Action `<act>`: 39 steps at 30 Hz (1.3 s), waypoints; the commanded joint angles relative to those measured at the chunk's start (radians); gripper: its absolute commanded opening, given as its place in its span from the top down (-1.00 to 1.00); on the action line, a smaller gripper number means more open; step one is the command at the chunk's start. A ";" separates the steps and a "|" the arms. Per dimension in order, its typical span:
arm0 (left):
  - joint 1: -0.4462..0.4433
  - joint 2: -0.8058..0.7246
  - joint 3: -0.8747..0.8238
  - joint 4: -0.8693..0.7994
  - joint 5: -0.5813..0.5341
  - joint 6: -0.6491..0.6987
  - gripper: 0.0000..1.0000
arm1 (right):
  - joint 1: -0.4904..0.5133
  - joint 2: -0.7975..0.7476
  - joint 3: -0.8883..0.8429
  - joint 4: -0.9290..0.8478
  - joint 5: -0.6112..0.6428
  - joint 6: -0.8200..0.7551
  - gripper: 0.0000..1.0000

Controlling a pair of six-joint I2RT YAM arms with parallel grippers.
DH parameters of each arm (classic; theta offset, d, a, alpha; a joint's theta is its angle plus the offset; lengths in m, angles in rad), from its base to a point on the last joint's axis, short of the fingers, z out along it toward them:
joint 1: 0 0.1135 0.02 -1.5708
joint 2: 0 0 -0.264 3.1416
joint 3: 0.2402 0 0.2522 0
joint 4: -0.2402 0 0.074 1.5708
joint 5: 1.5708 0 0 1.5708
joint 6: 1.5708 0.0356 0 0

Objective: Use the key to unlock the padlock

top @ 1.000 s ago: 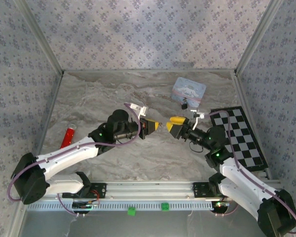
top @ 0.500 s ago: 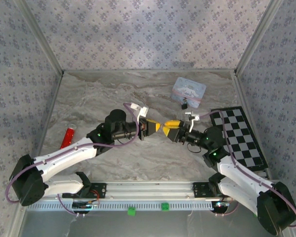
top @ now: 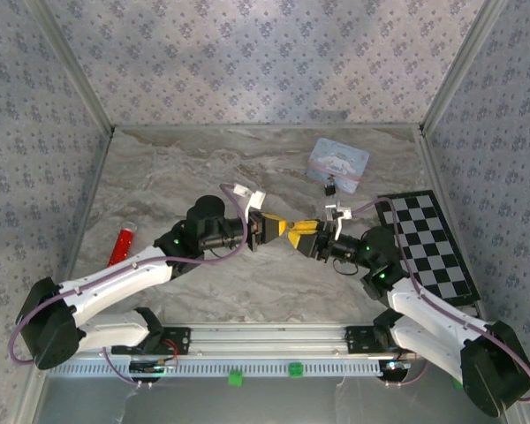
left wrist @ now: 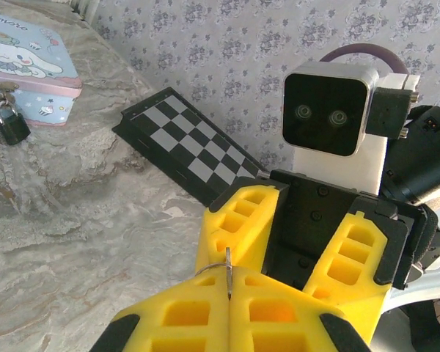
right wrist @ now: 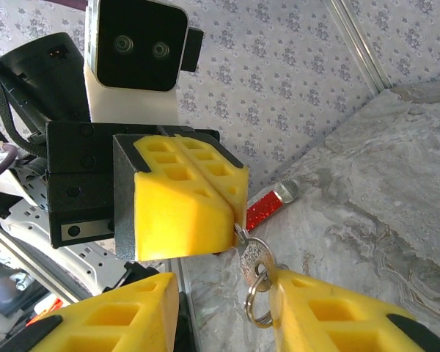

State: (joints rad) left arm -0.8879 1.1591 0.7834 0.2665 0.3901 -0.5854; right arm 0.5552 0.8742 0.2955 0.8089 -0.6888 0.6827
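My left gripper (top: 281,227) is shut on the key (right wrist: 251,254), pinching its blade. The silver head and key ring (right wrist: 258,301) stick out past the yellow fingertips. In the left wrist view the key (left wrist: 228,273) shows edge-on in the seam of the left gripper (left wrist: 229,293). My right gripper (right wrist: 224,286) faces it, open, with a finger on each side of the key head. Its right finger touches the ring; the left one stands apart. The small black padlock (top: 331,187) hangs on the front of the pale blue tin (top: 338,161), also seen as padlock (left wrist: 13,126) on the tin (left wrist: 29,51).
A black-and-white chessboard (top: 428,247) lies at the right side of the marble table. A red glittery stick (top: 121,245) lies at the left. Patterned walls close in the back and both sides.
My right gripper has moved left up to the left gripper, and its jaws have narrowed around the key head. The left gripper has held the key almost still.
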 commanded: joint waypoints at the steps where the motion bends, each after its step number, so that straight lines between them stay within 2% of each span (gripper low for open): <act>1: 0.006 -0.021 0.020 0.043 0.022 0.009 1.00 | 0.008 -0.019 0.033 -0.011 -0.012 -0.038 0.26; 8: 0.006 -0.021 0.016 0.043 0.037 0.007 1.00 | 0.008 -0.043 0.026 -0.035 0.023 -0.047 0.17; 21: 0.001 -0.010 0.020 0.052 0.083 0.013 1.00 | 0.006 -0.052 0.038 -0.062 0.010 -0.093 0.18; 27: -0.003 0.000 0.024 0.049 0.087 0.016 1.00 | 0.006 -0.052 0.038 -0.050 0.000 -0.087 0.23; 39: -0.004 0.010 0.024 0.047 0.090 0.023 1.00 | 0.004 -0.072 0.034 -0.051 -0.005 -0.083 0.49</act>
State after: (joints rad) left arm -0.8883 1.1687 0.7834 0.2886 0.4603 -0.5846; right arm 0.5571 0.8242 0.3000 0.7425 -0.6781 0.6117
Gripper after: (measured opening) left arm 0.063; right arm 0.258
